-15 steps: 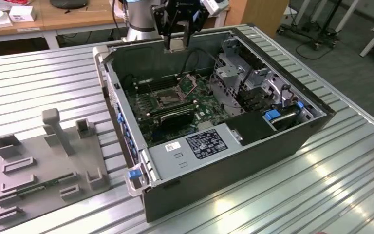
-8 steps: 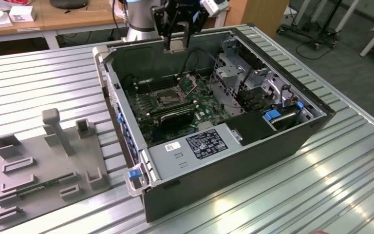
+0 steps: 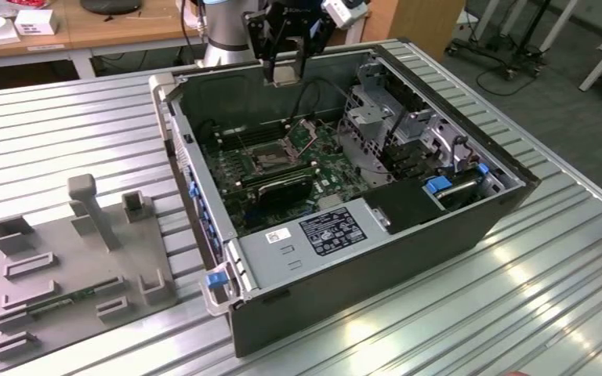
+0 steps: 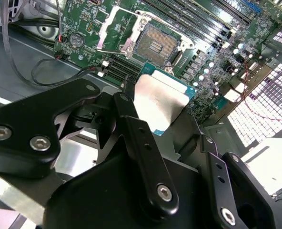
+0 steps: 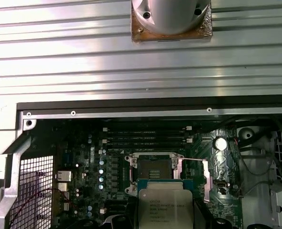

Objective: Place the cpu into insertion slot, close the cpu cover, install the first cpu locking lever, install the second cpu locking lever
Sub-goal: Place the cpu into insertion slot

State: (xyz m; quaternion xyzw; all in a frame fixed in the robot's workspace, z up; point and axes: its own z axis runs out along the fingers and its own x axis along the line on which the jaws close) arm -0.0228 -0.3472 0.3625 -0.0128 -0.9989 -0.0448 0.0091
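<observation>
- The black two-fingered claw [image 4: 162,121] is clamped on the small, flat, silvery-grey square cpu [image 4: 160,100], pinching two opposite edges.
- The cpu hangs above the green circuit board [image 4: 84,21], clear of the small dark square insertion slot [image 4: 157,45] with its silvery rim.
- The thin silvery metal-frame cpu cover [image 4: 113,29] stands open just beside the slot.
- The open black computer case [image 3: 385,258] sits on a ribbed metal table [image 3: 71,133].
</observation>
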